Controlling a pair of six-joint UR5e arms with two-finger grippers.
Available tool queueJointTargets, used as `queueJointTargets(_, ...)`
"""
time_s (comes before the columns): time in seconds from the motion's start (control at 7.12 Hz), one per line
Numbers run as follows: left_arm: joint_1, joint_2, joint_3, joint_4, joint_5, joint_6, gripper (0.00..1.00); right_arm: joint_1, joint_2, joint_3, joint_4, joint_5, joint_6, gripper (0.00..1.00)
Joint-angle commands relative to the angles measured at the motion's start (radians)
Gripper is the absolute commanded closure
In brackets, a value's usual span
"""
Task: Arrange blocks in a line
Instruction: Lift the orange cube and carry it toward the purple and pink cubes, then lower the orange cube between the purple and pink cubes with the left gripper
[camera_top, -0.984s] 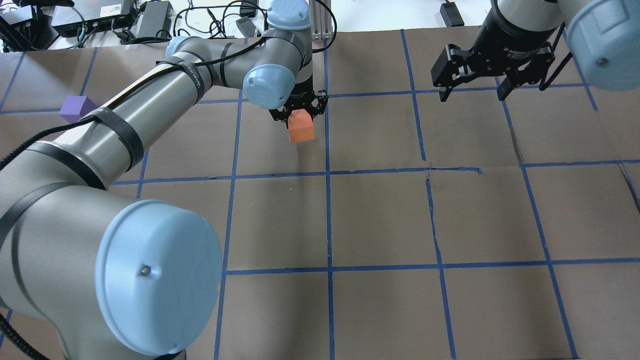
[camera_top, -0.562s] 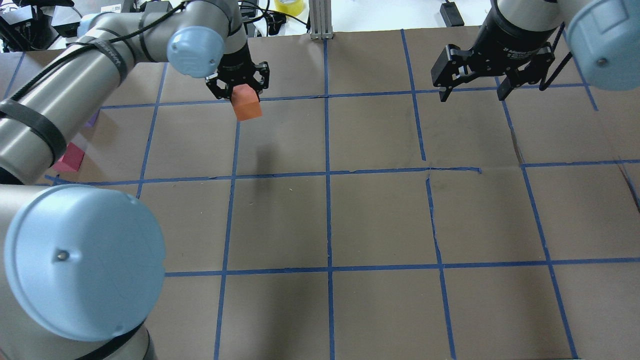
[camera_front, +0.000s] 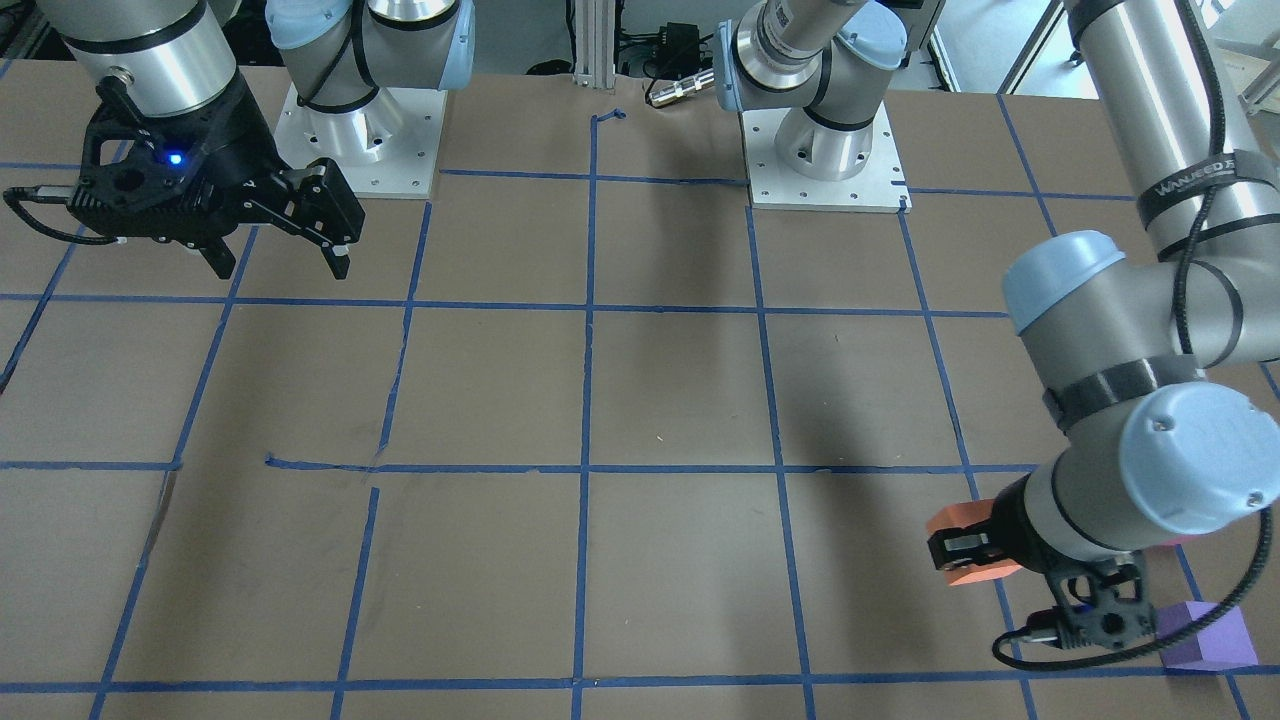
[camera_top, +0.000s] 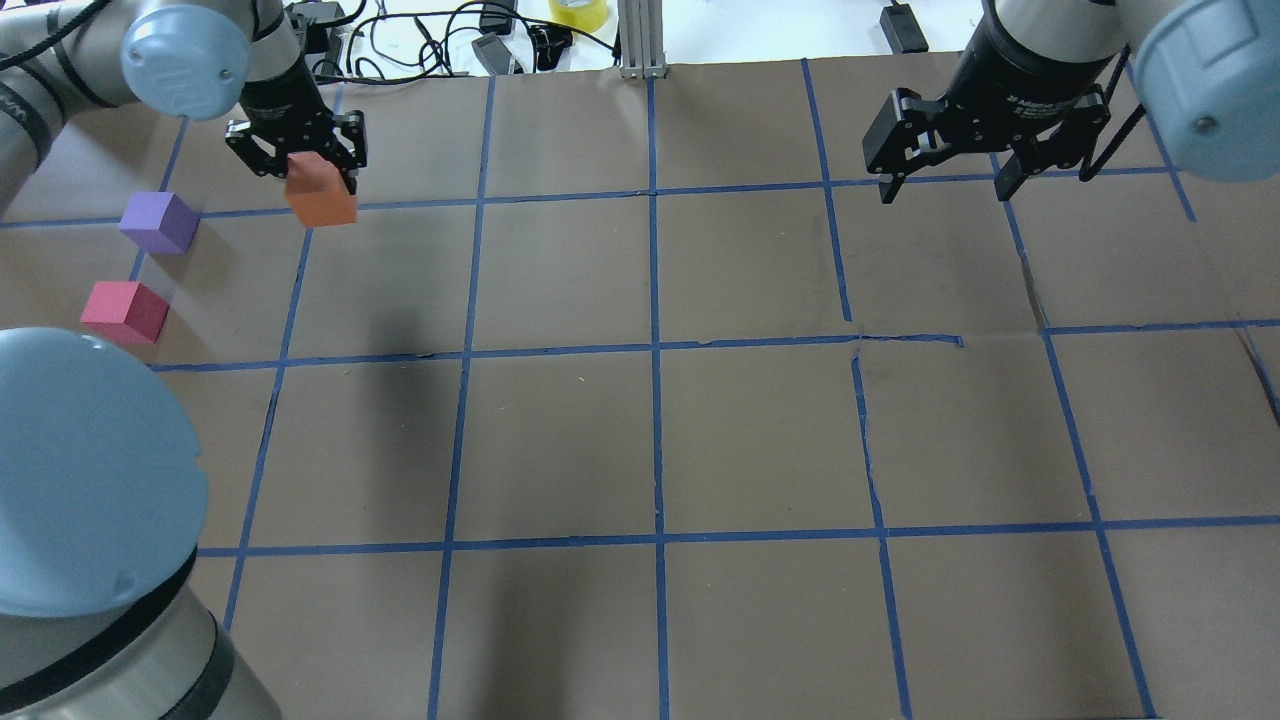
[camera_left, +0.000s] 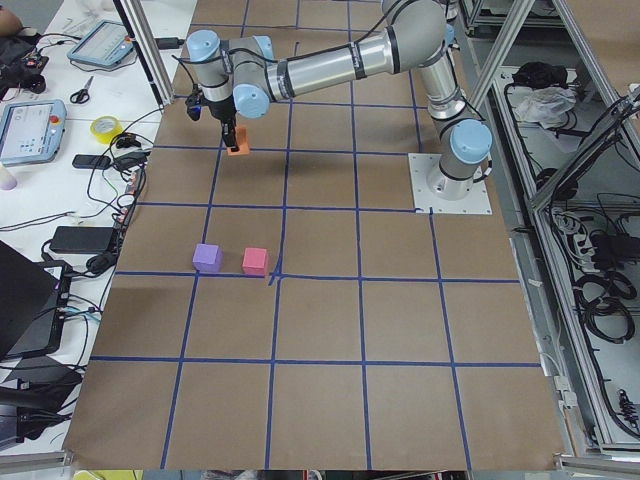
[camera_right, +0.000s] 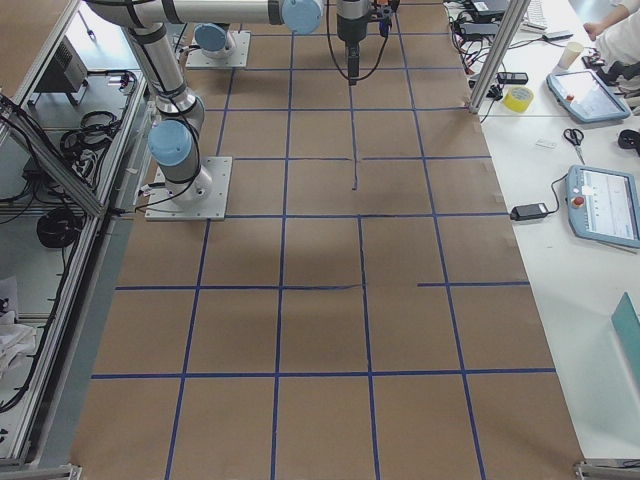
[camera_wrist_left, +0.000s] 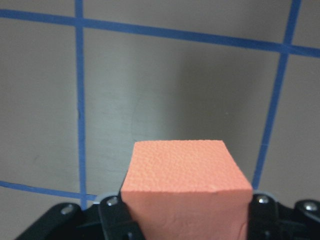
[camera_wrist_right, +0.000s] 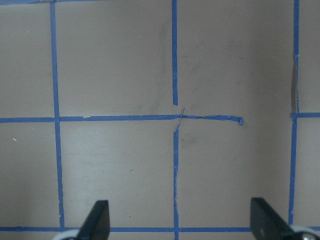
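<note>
My left gripper (camera_top: 318, 183) is shut on the orange block (camera_top: 321, 195) and holds it above the table at the far left. The block fills the bottom of the left wrist view (camera_wrist_left: 186, 186) and shows in the front view (camera_front: 962, 560) and the left side view (camera_left: 236, 150). The purple block (camera_top: 158, 221) sits on the table just left of it, and also shows in the front view (camera_front: 1205, 635). The red-pink block (camera_top: 124, 311) sits nearer to me, beside the purple one. My right gripper (camera_top: 945, 185) is open and empty, hovering at the far right (camera_wrist_right: 180, 222).
The table (camera_top: 760, 440) is brown paper with a blue tape grid and a tear in the tape (camera_top: 858, 345). Cables, power bricks and a yellow tape roll (camera_top: 577, 12) lie past the far edge. A metal post (camera_top: 640, 40) stands at the far middle.
My left arm has swung left with the orange block, from the far middle to the far left. The purple and red-pink blocks are now both uncovered. The right arm has not moved.
</note>
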Motion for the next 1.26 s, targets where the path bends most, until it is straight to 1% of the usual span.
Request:
queueJointTargets(0.0, 0.152, -0.012, -0.006, 0.020, 0.010, 0.236, 1.00, 0.000, 0.001, 0.000, 0.000, 0.000, 0.000, 0.00)
queueJointTargets(0.14, 0.194, -0.034, -0.001, 0.042, 0.019, 0.348, 1.00, 0.000, 0.001, 0.000, 0.000, 0.000, 0.000, 0.00)
queueJointTargets(0.28, 0.226, -0.048, 0.005, 0.058, 0.019, 0.361, 1.00, 0.000, 0.001, 0.000, 0.000, 0.000, 0.000, 0.00)
queueJointTargets(0.42, 0.252, -0.064, 0.008, 0.093, 0.013, 0.442, 1.00, 0.000, 0.001, 0.000, 0.000, 0.000, 0.000, 0.00)
queueJointTargets(0.56, 0.309, -0.090, 0.010, 0.124, 0.007, 0.511, 1.00, -0.002, 0.001, 0.000, 0.000, 0.000, 0.000, 0.00)
queueJointTargets(0.7, 0.344, -0.112, 0.032, 0.153, -0.027, 0.567, 1.00, -0.002, 0.001, 0.000, 0.000, 0.000, 0.000, 0.00)
queueJointTargets(0.84, 0.358, -0.139, 0.072, 0.144, -0.054, 0.570, 1.00, -0.002, 0.001, 0.000, -0.001, 0.000, 0.000, 0.00)
queueJointTargets(1.12, 0.360, -0.155, 0.072, 0.130, -0.044, 0.623, 1.00, -0.002, 0.001, 0.000, -0.001, 0.000, 0.000, 0.00)
